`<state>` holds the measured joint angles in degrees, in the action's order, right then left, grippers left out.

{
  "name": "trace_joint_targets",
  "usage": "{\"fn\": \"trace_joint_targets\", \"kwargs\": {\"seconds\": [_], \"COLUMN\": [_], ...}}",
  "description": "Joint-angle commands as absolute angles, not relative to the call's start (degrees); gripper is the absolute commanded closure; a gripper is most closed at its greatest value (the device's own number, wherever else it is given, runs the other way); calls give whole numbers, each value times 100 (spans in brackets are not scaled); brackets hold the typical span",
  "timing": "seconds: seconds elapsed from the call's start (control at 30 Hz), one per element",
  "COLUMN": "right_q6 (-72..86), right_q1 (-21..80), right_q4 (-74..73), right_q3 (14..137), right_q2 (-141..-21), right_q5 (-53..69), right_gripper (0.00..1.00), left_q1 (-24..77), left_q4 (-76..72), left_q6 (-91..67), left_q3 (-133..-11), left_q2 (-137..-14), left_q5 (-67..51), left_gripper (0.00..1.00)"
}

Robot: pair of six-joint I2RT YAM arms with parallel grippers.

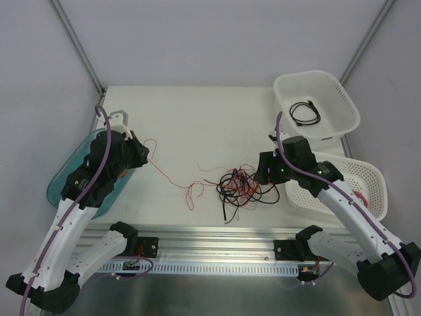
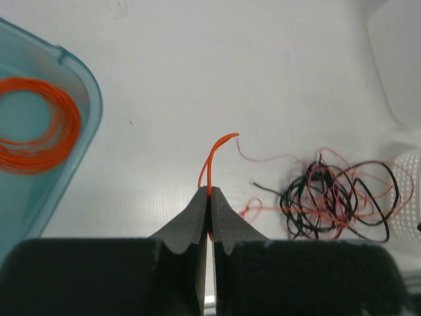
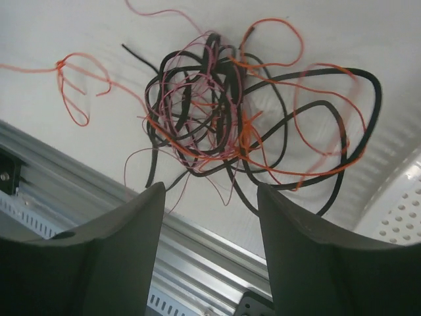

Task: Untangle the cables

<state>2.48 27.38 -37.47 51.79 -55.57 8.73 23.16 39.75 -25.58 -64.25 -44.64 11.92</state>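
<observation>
The cables (image 1: 240, 184) lie as a loose tangle of thin black, orange and red wires in the middle of the table, also in the left wrist view (image 2: 335, 197) and the right wrist view (image 3: 223, 112). My left gripper (image 1: 145, 157) (image 2: 210, 192) is shut on one orange wire (image 2: 214, 158) at the table's left. That wire (image 1: 171, 179) trails right across the table to the tangle. My right gripper (image 1: 262, 174) (image 3: 210, 187) hovers at the tangle's right side, jaws open, nothing between them.
A teal tray (image 1: 59, 183) at the left holds a wound orange ring coil (image 2: 33, 125). A white basket (image 1: 348, 108) at the back right holds a black cable (image 1: 306, 112). A second white basket (image 1: 371, 172) sits under my right arm. An aluminium rail (image 1: 217, 237) lines the near edge.
</observation>
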Motion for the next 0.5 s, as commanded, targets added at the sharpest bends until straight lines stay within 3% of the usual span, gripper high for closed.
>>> {"fn": "trace_joint_targets", "kwargs": {"seconds": [0.0,0.47], "right_q6": [-219,-1151], "right_q1": [3425,4728], "right_q4": [-3445,-2637], "right_q3": [5501,6284], "right_q2": [-5642,-7548], "right_q5": [775,1520], "right_gripper": [37,38], "left_q1": [2285,2285], "left_q4": [3648,3577], "left_q6": [-2812,-3111], "left_q3": [-6040,-5124], "left_q2": [-4395,-3700], "left_q5": [273,176], "left_gripper": [100,100]}}
